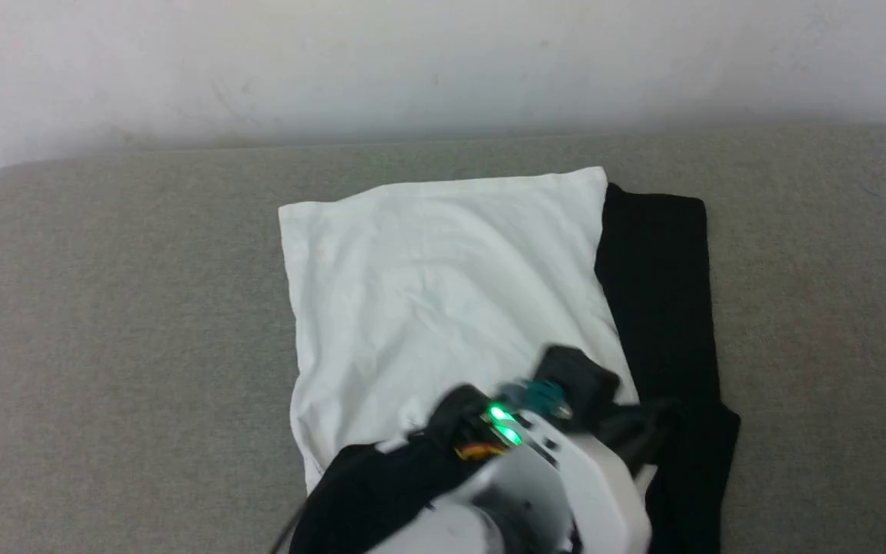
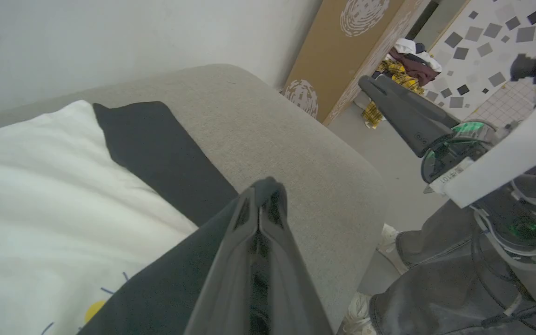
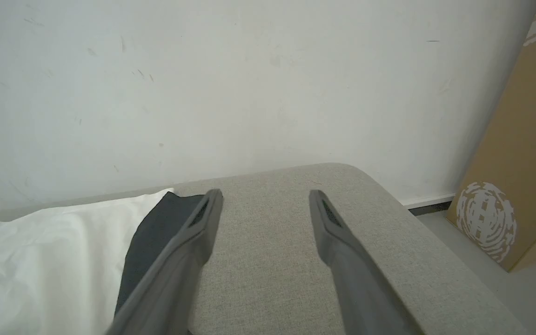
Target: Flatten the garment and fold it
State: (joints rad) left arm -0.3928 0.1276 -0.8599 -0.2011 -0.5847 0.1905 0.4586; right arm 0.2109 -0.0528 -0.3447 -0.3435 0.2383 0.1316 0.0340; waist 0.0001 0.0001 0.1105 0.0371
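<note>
Grippers: left gripper (image 2: 268, 190) closed tight, tips over a black sleeve (image 2: 156, 153) (whether cloth is pinched cannot be told). Right gripper (image 3: 265, 201) has jaws wide and empty, near the sleeve's edge. Garment (image 1: 443, 285): white body spread on the cushion, sleeve along its right side. Handling, judged: light, limp, easily creased; best pinched at hem corners or sleeve edges.

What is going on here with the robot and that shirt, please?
The robot is folding a white shirt with black sleeves, spread on a grey cushioned surface. Its left gripper is shut, apparently pinching a black sleeve at the shirt's near edge. The right gripper hangs open over bare cushion to the shirt's right, holding nothing.
</note>
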